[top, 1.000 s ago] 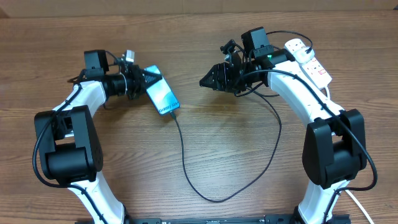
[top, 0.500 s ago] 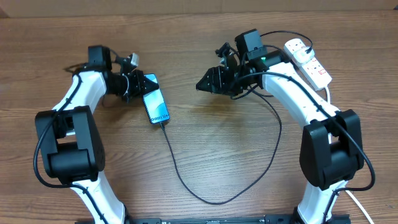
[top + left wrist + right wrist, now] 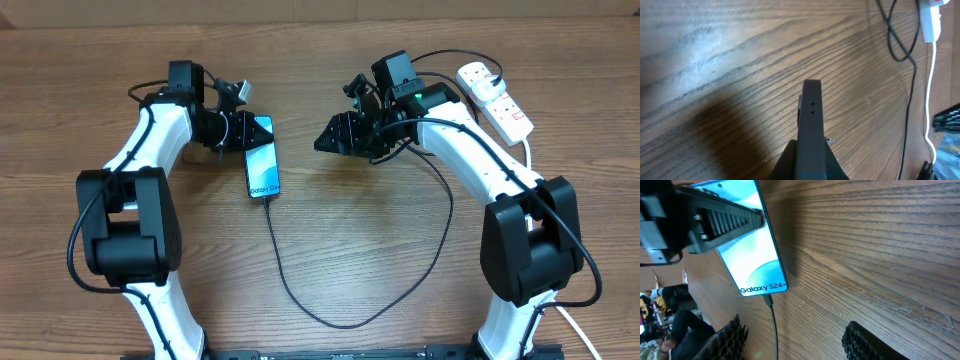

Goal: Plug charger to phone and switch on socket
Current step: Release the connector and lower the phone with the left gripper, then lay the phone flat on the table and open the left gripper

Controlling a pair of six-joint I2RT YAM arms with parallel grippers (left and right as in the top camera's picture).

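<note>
The phone [image 3: 261, 160], with a blue-cyan screen reading "Galaxy S24", is held just above the table. My left gripper [image 3: 243, 130] is shut on its far end. In the left wrist view the phone [image 3: 811, 125] shows edge-on between the fingers [image 3: 811, 152]. The charger's black cable [image 3: 290, 285] has its tip in the phone's near end, and it loops round to the white socket [image 3: 495, 95] at the back right. My right gripper [image 3: 322, 143] is open and empty to the right of the phone. In the right wrist view the phone [image 3: 752, 250], the cable [image 3: 774, 325] and the open fingers [image 3: 795, 340] show.
The cable loop lies across the middle and front of the wooden table. The socket's thick white cord [image 3: 930, 90] runs down the right side. The left gripper [image 3: 715, 222] shows in the right wrist view.
My left gripper has carried the phone slightly toward the front and turned it, so its cabled end now points to the front. The cable followed. My right gripper has shifted slightly toward the front.
</note>
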